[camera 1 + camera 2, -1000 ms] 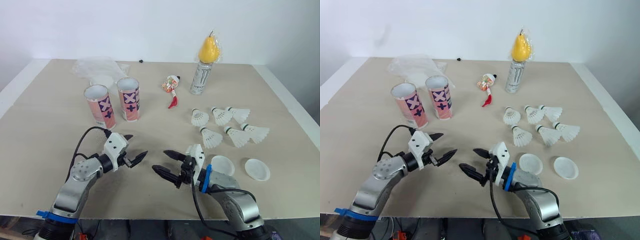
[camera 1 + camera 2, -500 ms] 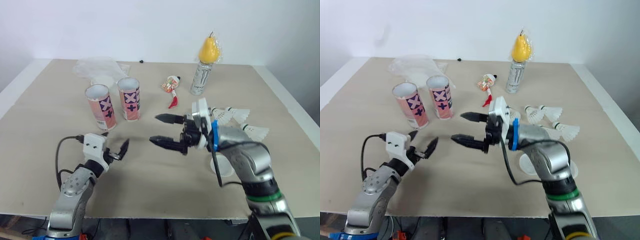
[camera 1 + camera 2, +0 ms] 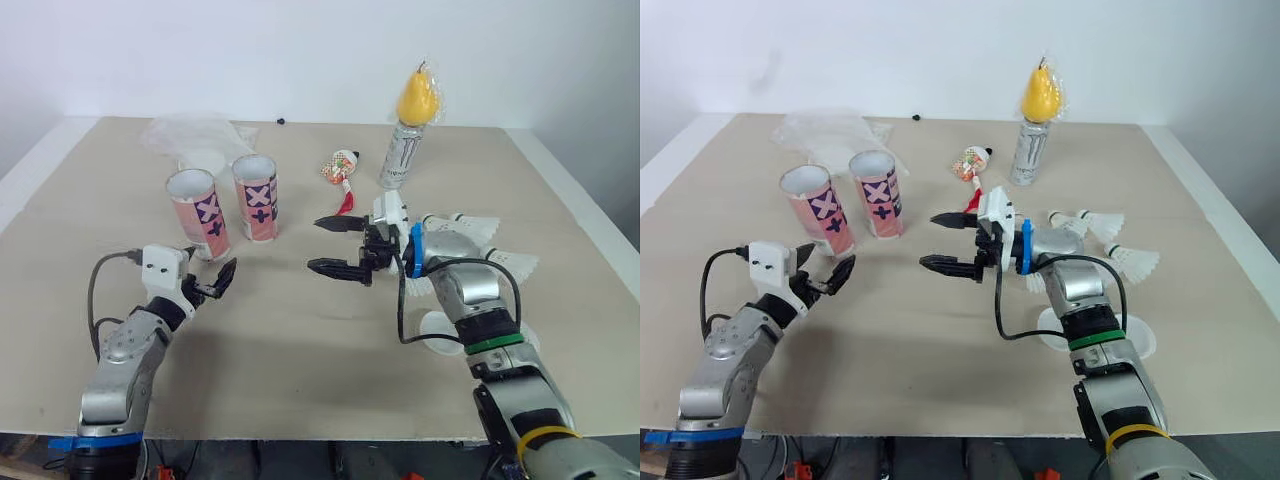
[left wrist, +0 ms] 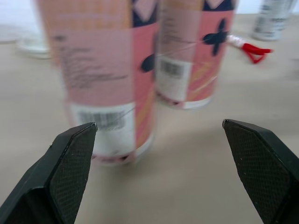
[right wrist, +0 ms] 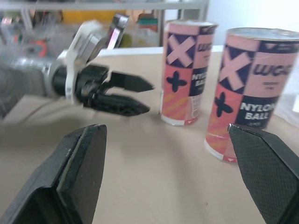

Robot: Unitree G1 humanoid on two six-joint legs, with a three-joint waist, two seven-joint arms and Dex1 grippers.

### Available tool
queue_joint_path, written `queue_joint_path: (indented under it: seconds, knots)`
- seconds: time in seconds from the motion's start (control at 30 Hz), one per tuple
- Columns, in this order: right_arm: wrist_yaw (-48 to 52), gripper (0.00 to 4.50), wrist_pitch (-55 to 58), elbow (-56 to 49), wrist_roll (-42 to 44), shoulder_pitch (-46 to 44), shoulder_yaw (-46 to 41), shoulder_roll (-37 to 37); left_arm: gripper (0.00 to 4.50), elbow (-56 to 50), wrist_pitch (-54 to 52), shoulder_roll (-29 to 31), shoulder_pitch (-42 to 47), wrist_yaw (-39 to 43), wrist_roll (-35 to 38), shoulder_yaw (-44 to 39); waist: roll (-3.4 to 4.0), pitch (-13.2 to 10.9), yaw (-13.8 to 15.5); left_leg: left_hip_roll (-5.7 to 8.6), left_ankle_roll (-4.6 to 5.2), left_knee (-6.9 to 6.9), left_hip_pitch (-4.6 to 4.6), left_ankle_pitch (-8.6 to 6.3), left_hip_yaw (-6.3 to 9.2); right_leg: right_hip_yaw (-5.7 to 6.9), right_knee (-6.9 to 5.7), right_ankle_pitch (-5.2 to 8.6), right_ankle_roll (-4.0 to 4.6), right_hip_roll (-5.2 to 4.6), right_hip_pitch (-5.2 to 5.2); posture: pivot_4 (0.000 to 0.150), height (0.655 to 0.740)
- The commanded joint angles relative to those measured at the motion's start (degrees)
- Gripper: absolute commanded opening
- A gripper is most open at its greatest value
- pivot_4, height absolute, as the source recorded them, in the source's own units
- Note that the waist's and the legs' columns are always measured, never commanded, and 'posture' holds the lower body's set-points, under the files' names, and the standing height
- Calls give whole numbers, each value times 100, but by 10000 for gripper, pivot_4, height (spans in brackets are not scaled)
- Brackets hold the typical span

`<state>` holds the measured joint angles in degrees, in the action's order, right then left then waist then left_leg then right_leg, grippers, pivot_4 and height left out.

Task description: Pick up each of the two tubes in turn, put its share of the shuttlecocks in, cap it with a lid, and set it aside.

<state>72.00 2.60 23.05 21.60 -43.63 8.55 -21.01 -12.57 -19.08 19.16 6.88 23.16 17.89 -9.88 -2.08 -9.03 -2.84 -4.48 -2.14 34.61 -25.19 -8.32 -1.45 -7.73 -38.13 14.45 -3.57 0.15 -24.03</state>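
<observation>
A wide tan table (image 3: pixel 300 350) stands against a plain white wall. By the table's far edge sit a crinkly clear bag (image 3: pixel 190 135) on the left and a silver can (image 3: pixel 399 153) with a yellow pear (image 3: pixel 417 98) on top, right of the middle. A small red and white wrapper (image 3: pixel 343 175) lies near the can.

The left arm (image 3: pixel 125 350) comes up from the near edge on the left side, bent at the elbow. The left jaws are wide open and point at the tubes, close to them but not touching. The right arm (image 3: pixel 470 295) comes up from the near right corner and bends across toward the middle of the table. The right jaws are wide open too, hold nothing, and point sideways at the tubes, with bare table between.

The left tube (image 3: pixel 199 212) and the right tube (image 3: pixel 257 197) stand side by side in the left half of the table, just in front of the bag. Both are pink with dark crosses. Each stands straight up, long way up and down, with its open mouth on top.

The white shuttlecocks (image 3: pixel 470 228) lie on their sides in the right half, partly hidden behind the right arm. The white lids (image 3: pixel 1140 340) lie flat nearer the near right corner, partly under that arm.
</observation>
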Motion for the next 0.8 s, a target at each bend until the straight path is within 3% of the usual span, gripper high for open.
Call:
queue_joint_path:
  seconds: [0.03,0.33,0.8]
  knots:
    - [272,44438,-634,224,-197,-259,-47,22,45000,305,123,207,269,230,77,-127,0,0,3,0,0,0,1,0,0,0,-1,0,-1,0,1,1500,7400]
    - [323,44438,-526,424,-212,-367,-142,49,45000,1301,560,459,809,455,-231,31,1,-1,6,0,0,0,1,0,-1,0,0,-4,2,-1,1,1500,7400]
    - [230,44438,-299,62,-243,-181,-154,-42,45000,2479,1013,368,1561,272,-417,47,2,-1,11,0,-1,-4,0,0,-1,1,-1,-4,4,-1,-1,1500,7400]
